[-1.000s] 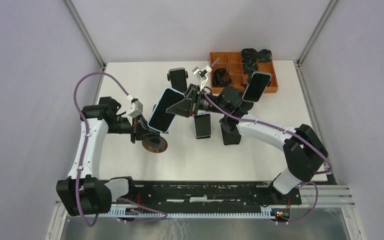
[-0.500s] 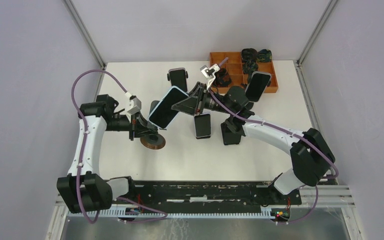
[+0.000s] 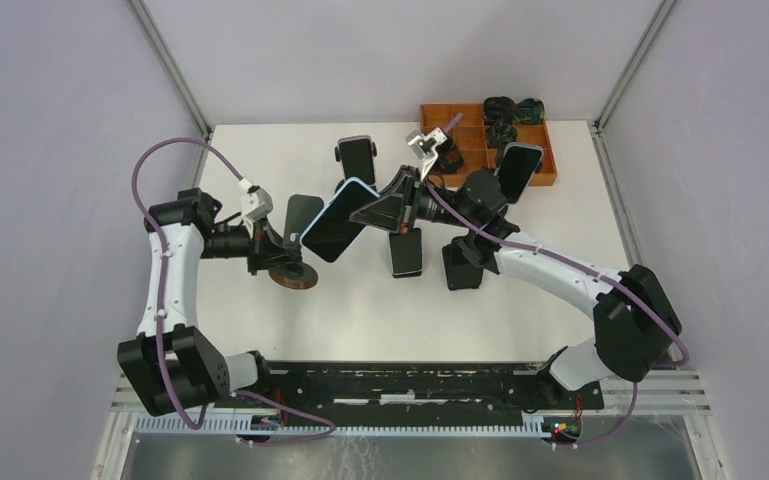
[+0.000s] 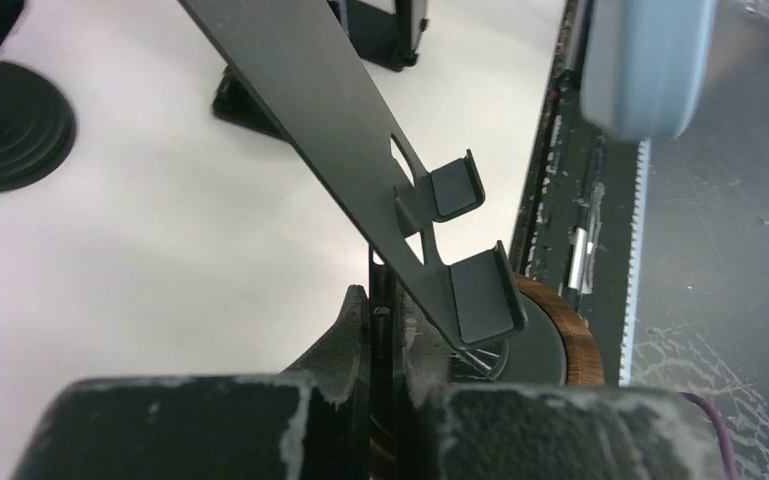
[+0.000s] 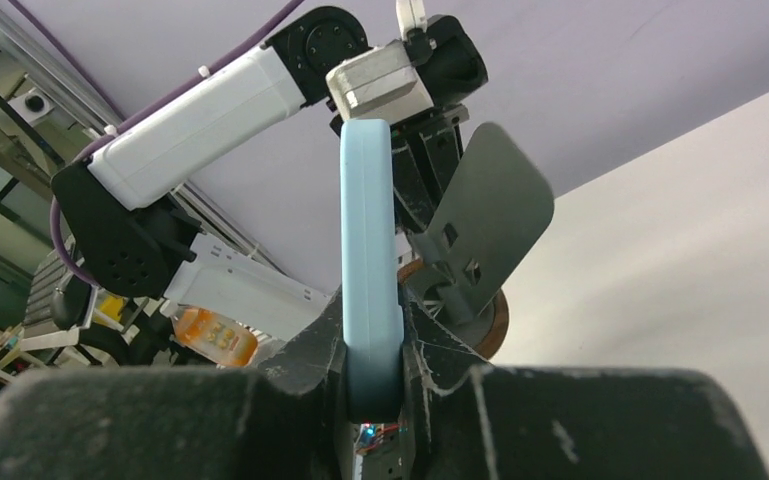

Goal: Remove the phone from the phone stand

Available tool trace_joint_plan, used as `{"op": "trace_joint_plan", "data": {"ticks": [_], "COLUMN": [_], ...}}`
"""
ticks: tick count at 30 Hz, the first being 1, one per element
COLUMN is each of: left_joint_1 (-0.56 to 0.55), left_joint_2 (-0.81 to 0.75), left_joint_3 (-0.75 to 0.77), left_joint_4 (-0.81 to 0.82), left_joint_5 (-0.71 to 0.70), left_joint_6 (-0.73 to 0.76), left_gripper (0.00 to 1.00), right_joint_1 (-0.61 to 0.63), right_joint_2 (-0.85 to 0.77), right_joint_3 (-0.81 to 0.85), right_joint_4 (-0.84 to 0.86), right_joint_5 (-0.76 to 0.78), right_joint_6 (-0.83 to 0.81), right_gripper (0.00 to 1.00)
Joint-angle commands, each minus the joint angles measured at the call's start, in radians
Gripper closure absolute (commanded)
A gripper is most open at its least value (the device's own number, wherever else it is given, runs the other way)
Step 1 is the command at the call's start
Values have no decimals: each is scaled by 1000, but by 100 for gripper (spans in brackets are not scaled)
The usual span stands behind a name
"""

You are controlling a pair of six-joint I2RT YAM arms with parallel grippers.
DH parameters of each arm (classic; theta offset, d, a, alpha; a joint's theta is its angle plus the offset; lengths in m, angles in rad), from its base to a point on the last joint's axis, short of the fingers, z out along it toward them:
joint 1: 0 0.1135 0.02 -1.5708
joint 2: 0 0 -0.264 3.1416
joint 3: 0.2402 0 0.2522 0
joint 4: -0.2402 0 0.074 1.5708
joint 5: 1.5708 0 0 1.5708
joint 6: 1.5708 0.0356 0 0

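Now right hand [image 5: 372,340] pinches phone [image 5: 368,230] edgewise; left hand [image 4: 385,315] closed tight on phone stand [image 4: 330,120] stem.

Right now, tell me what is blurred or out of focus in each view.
Top view: sharp throughout, evenly lit. Left wrist: the phone at top right is blurred, the stand crisp. Right wrist: the phone is in focus.
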Motion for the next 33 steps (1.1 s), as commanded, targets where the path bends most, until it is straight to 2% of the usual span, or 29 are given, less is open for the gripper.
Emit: {"op": "trace_joint_plan", "data": {"ticks": [1,3,5,8,15,22,26,29,30,33], "left_joint_1": [83,128,170,208,213,216,215,214,214,213], "left_joint_2": [35,59,89,121,85,43,42,39,36,30], "left_joint_3": [76,106,132,167,172,152,131,115,109,92], "left_joint_4": [5,13,14,3,3,4,3,2,3,3], "left_joint_5": [-30,-49,-53,-36,-10,1,7,12,15,17], "left_joint_6": [83,95,112,113,104,110,118,130,135,154], "left_gripper": [98,98,98,98,98,98,98,98,98,98], "right_joint_1": [-19,-9,27,98,216,249,247,239,235,230], "right_joint_2": [-98,-109,-95,-26,267,514,593,600,599,587], "right_joint_3": [15,29,24,29,156,386,452,441,433,419], "right_joint_4": [-87,-271,-385,-472,-556,-703,-782,-783,-784,-796], "right_joint_5": [-23,-7,24,49,52,82,148,195,212,260], "right_joint_6": [-74,-181,-251,-294,-318,-399,-472,-501,-508,-535], "right_gripper": [100,100,100,100,100,100,100,100,98,73]}}
